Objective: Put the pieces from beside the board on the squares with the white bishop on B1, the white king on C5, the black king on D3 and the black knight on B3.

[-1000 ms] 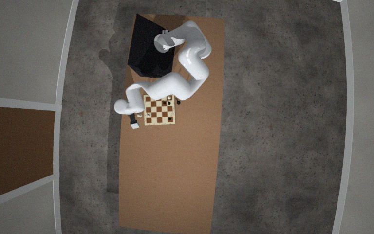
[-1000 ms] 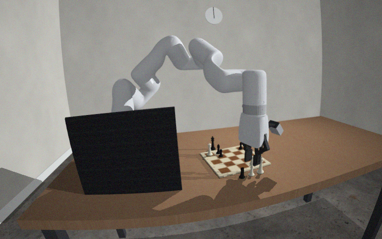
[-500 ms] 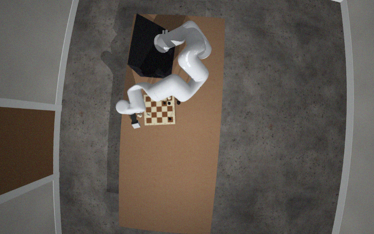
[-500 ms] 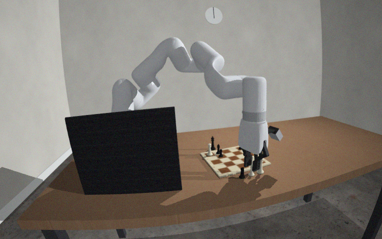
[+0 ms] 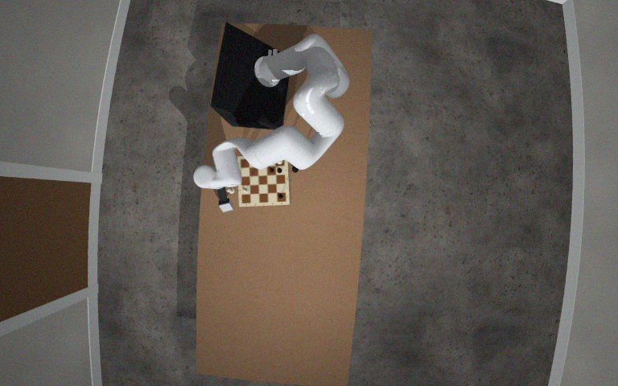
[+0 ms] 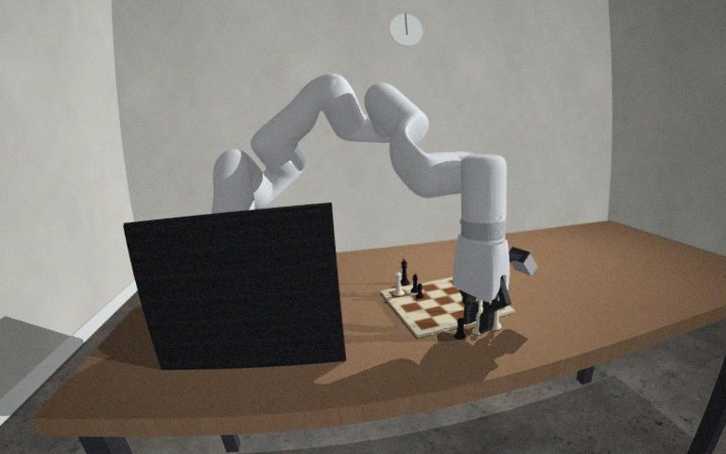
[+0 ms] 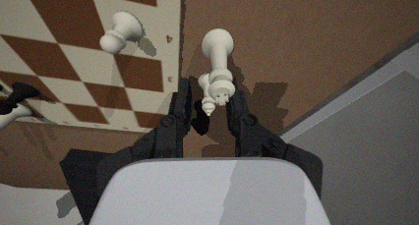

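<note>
My gripper (image 7: 209, 88) points down beside the board (image 5: 263, 204) (image 6: 426, 324) (image 7: 172, 55), with its fingers partly apart and open. In the wrist view the white king (image 7: 217, 45) stands upright off the board, its crown showing between the fingertips. The white bishop (image 7: 208, 106) shows just behind the crown, and the black knight (image 7: 201, 121) beyond it, partly hidden. The knight (image 6: 459, 327) is also left of the fingers in the exterior view. Contact with the fingers cannot be seen. The black king (image 5: 294, 168) (image 6: 404, 272) stands beside the board's opposite side.
On the board a white piece (image 5: 245, 189) (image 7: 122, 28) stands near my gripper. Another white piece (image 6: 397, 285) and two black pieces stand near the far left corner, and a black piece (image 5: 280, 195) near another corner. A large black panel (image 5: 250, 81) (image 6: 237, 287) stands near the arm's base.
</note>
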Motion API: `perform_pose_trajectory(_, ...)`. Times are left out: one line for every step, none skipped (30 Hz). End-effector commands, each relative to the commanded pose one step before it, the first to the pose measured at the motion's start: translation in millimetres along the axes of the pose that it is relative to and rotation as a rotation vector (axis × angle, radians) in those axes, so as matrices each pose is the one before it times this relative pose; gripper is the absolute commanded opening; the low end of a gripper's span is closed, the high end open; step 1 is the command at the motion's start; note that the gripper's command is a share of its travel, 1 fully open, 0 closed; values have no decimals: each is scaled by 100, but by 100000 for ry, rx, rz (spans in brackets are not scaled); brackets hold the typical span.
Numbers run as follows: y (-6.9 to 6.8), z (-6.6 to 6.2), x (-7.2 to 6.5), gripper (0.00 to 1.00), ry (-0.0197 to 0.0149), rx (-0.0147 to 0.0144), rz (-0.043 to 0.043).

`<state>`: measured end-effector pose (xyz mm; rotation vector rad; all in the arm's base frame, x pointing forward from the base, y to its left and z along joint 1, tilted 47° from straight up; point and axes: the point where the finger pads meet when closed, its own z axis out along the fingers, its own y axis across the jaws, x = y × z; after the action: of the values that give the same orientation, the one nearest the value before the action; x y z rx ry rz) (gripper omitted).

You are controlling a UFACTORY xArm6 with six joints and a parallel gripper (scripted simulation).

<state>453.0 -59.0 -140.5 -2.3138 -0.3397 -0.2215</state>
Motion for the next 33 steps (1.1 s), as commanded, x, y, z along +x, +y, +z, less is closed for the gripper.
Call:
perform_pose_trajectory(81,-110,123,37,264,-284,-111)
perform_pose_trajectory(0,0,0,37,0,0,0)
perform_pose_trajectory(0,0,0,37,0,0,0)
perform_pose_trajectory(0,0,0,37,0,0,0)
perform_pose_trajectory(0,0,0,37,0,0,0)
perform_pose_trajectory(0,0,0,37,0,0,0)
perform_pose_trajectory(0,0,0,37,0,0,0)
perform_pose_trajectory(0,0,0,37,0,0,0)
perform_pose_trajectory(0,0,0,37,0,0,0)
perform_pose_trajectory(0,0,0,37,0,0,0)
perform_pose_trajectory(0,0,0,37,0,0,0)
perform_pose_trajectory(0,0,0,37,0,0,0)
perform_pose_trajectory(0,0,0,37,0,0,0)
perform_pose_trajectory(0,0,0,37,0,0,0)
perform_pose_trajectory(0,0,0,37,0,0,0)
perform_pose_trajectory(0,0,0,37,0,0,0)
perform_pose_trajectory(0,0,0,37,0,0,0)
perform_pose_trajectory(0,0,0,37,0,0,0)
perform_pose_trajectory(0,0,0,37,0,0,0)
perform_pose_trajectory(0,0,0,37,0,0,0)
perform_pose_trajectory(0,0,0,37,0,0,0)
perform_pose_trajectory(0,0,0,37,0,0,0)
perform_pose_trajectory(0,0,0,37,0,0,0)
perform_pose_trajectory(0,0,0,37,0,0,0)
perform_pose_trajectory(0,0,0,37,0,0,0)
perform_pose_trajectory(0,0,0,37,0,0,0)
perform_pose_trajectory(0,0,0,37,0,0,0)
perform_pose_trajectory(0,0,0,37,0,0,0)
perform_pose_trajectory(0,0,0,37,0,0,0)
perform_pose_trajectory(0,0,0,37,0,0,0)
perform_pose_trajectory(0,0,0,0,0,0,0)
perform_pose_trajectory(0,0,0,0,0,0,0)
perform_pose_trajectory(0,0,0,0,0,0,0)
